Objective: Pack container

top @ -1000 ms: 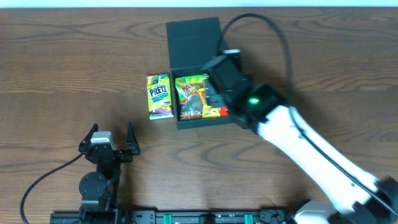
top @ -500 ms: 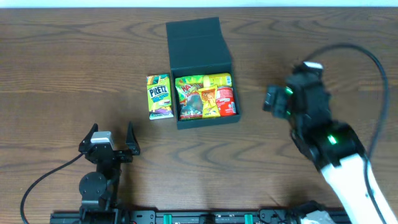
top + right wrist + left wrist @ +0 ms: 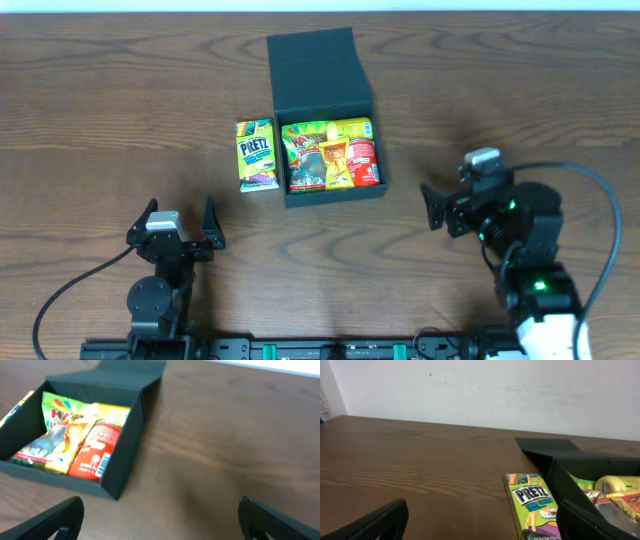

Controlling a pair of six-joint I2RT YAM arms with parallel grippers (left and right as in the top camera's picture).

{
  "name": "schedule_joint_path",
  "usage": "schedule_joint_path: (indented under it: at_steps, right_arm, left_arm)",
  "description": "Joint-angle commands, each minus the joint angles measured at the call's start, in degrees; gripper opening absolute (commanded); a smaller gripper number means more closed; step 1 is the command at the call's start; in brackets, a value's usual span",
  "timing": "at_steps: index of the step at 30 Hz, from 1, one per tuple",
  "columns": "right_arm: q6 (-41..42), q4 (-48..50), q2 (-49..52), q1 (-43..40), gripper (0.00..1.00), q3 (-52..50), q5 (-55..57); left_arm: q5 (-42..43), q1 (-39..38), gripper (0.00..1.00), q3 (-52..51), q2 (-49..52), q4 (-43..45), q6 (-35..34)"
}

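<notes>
– Teal-black cardboard, square: is that the container?
– Yes. The container point(image 3: 335, 194) sits on the wooden table point(image 3: 100, 120), at the middle of its far half. Its hinged lid point(image 3: 318, 68) is folded back on the side away from me, so the inside shows.
– What lies in it?
– A green snack bag point(image 3: 308, 155) on the left and a small yellow packet, a red can and a yellow can to the right of it. Together, they cover the floor of the box.
– And around it?
– A yellow-green Pretz box point(image 3: 257, 155) lies flat on the table just beside the container's left wall, outside it. I cannot tell whether the two touch.
– Your pincers?
– My right gripper point(image 3: 480, 200) hovers to the right of the container, well apart from it. Its fingers point(image 3: 50, 520) are spread wide with nothing between them, and its wrist camera looks across at the container's near right corner.
– The other one?
– My left gripper point(image 3: 178, 215) sits near my edge of the table, nearer to me than the Pretz box and off to its left. Its jaws are wide apart and empty too.
</notes>
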Motion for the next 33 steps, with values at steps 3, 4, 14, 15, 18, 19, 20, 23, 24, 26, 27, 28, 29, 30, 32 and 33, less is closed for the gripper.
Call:
schedule_joint_path:
  at_steps: [3,4,14,15,18,19,20,23,24,26,27,28,29,30,32,33]
  right_arm:
    - [-1.64,8.46,-4.00,-0.79,0.99,-10.21,-2.01]
    - [-1.64,9.31,-3.91,-0.79,0.99,-11.61,-1.99]
    - [-1.64,11.34,-3.50,-0.79,0.99,-14.03,-2.01]
    - [-1.64,11.02,-3.50,-0.79,0.99,-14.03,-1.99]
    - [-1.64,10.27,-3.48,-0.79,0.99,-14.03,-2.16]
    - [-1.64,10.03,-3.48,-0.79,0.99,-14.03,-2.19]
    - [-1.64,9.88,-3.45,-0.79,0.99,-14.03,-2.19]
    - [-1.64,9.18,-3.45,-0.79,0.99,-14.03,-2.19]
    - [-1.64,8.90,-3.45,-0.79,0.99,-14.03,-2.19]
    - [-1.64,8.41,-3.45,-0.79,0.99,-14.03,-2.19]
    - [-1.64,8.13,-3.45,-0.79,0.99,-14.03,-2.19]
    - [-1.64,7.69,-3.45,-0.79,0.99,-14.03,-2.19]
    - [-1.64,7.13,-3.45,-0.79,0.99,-14.03,-2.19]
    - [-1.64,6.58,-3.45,-0.79,0.99,-14.03,-2.16]
    - [-1.64,5.51,-3.45,-0.79,0.99,-14.03,-2.19]
    - [-1.64,5.07,-3.45,-0.79,0.99,-14.03,-2.19]
  left_arm:
    - [-0.48,0.24,0.95,-0.85,-0.35,-2.97,0.22]
    - [-0.48,0.24,0.96,-0.83,-0.37,-2.97,0.22]
    - [-0.48,0.24,0.96,-0.85,-0.35,-2.97,0.22]
    - [-0.46,0.24,0.95,-0.85,-0.35,-2.97,0.22]
    - [-0.48,0.24,0.95,-0.85,-0.37,-2.99,0.22]
    - [-0.48,0.24,0.95,-0.85,-0.35,-2.97,0.22]
    - [-0.48,0.24,0.95,-0.85,-0.37,-2.97,0.22]
    - [0.70,0.17,0.95,-0.85,-0.35,-2.93,-0.46]
    - [1.29,0.17,0.95,-0.83,-0.35,-2.82,-0.42]
    - [1.62,0.17,0.95,-0.83,-0.35,0.59,0.48]
    - [3.54,0.17,0.95,-0.83,-0.35,3.43,1.27]
    - [7.43,0.17,0.95,-0.70,-0.33,6.14,3.52]
    - [9.86,0.17,0.95,0.11,-0.26,6.29,4.22]
    - [10.08,0.17,0.95,1.42,-0.09,4.35,3.72]
    - [9.51,0.17,0.95,5.35,1.05,-2.43,3.19]
    - [8.31,0.17,0.95,7.37,2.03,-5.05,3.21]
